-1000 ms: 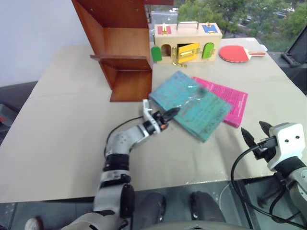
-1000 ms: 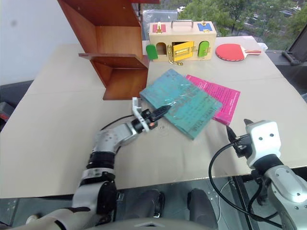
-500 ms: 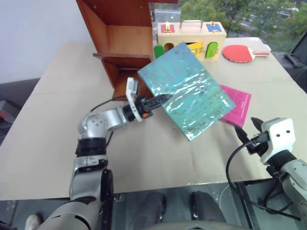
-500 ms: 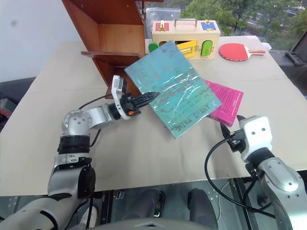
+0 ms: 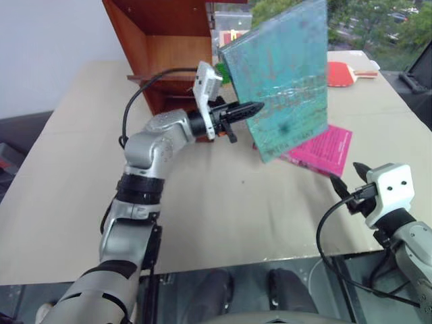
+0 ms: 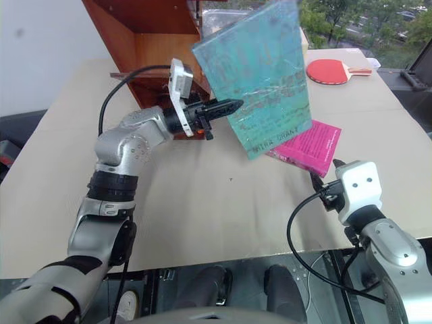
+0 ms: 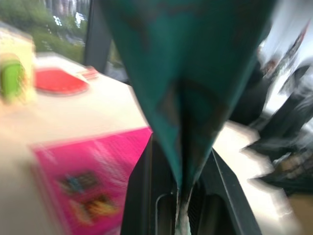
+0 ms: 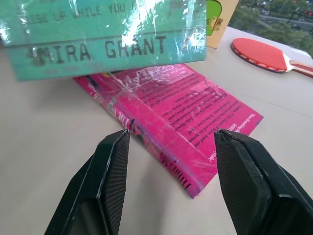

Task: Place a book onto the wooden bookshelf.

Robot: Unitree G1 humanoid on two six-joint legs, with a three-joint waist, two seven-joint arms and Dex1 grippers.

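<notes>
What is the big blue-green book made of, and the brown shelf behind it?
The book looks like card or paper boards under a clear plastic wrap: shiny crinkled highlights run across its worn, speckled teal cover. The bookshelf looks like polished reddish-brown wood, or perhaps a wood-look veneer: its flat panels have a smooth, even sheen.

Teal book (image 5: 282, 74): thin hardcover, worn speckled cover with glossy wrap, lifted clear of the bench, near upright and tilted, pinched at its lower left edge by the left tool (image 5: 251, 108). Wooden bookshelf (image 5: 162, 61): reddish-brown, open, standing on the bench just left of the book.
</notes>
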